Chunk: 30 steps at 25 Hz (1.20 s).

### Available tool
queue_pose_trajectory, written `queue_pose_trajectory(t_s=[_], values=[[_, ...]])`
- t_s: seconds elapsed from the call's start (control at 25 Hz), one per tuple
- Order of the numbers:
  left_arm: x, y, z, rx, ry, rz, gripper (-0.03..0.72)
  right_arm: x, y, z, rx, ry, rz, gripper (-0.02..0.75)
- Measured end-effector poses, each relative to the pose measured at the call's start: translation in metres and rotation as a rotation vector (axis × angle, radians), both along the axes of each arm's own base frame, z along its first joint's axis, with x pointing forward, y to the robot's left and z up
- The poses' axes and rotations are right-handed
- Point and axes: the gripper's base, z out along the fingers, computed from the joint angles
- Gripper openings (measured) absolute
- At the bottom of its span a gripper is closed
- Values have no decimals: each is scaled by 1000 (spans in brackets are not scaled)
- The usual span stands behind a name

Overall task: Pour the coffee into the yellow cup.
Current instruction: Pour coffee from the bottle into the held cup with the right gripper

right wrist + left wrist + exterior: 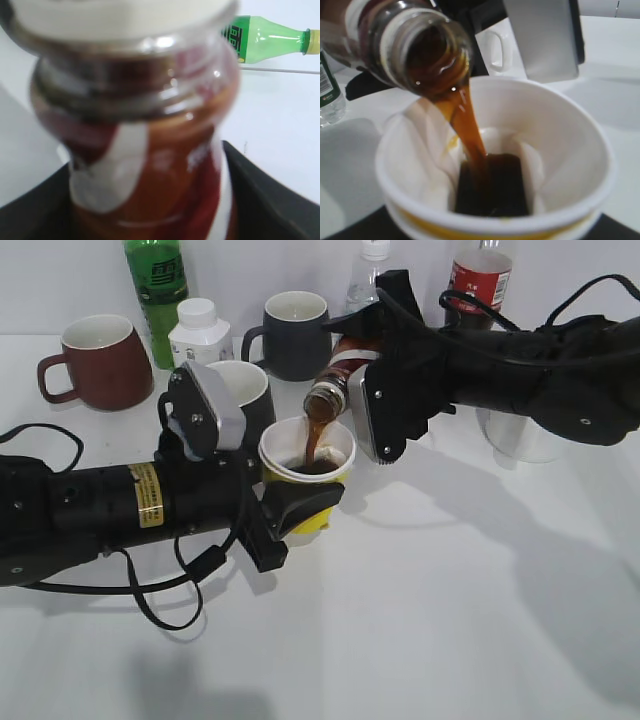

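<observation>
the right gripper (372,390) is closed around the body of the coffee bottle (335,380) and holds it tipped, mouth down, just above the yellow cup (306,455). a thin brown stream runs from the mouth into the cup, and in the left wrist view a dark pool of coffee (492,185) already lies at the bottom. the left gripper (296,510) holds the cup from the side, its jaws set partly apart around the cup wall, near the middle of the white table (480,620).

i think the cup is the delicate thing here: it is paper, light and soft, so a hard squeeze low on the wall could bend it and spill. a gentle hold around the lower wall seems right. the bottle looks stiff and smooth, maybe slippery, so the narrow curved waist is a good place to grip it. it becomes lighter while it empties.
</observation>
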Motion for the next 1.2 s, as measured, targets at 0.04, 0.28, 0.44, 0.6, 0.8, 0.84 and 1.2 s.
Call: queue_pose_trajectory(t_s=[0.04,0.28,0.44,0.6,0.8,0.84,1.2], values=[[0,0,0,0,0,0,391,0,0,0,0,-1,0,499],[0,0,0,0,0,0,391,0,0,0,-3,-4,1,499],[0,0,0,0,0,0,391,0,0,0,-5,-9,3,499],[0,0,0,0,0,0,391,0,0,0,-5,-10,3,499],[0,0,0,0,0,0,391,0,0,0,-6,-12,4,499],[0,0,0,0,0,0,391,0,0,0,-6,-12,4,499],[0,0,0,0,0,0,391,1,-1,1,19,4,-19,499]])
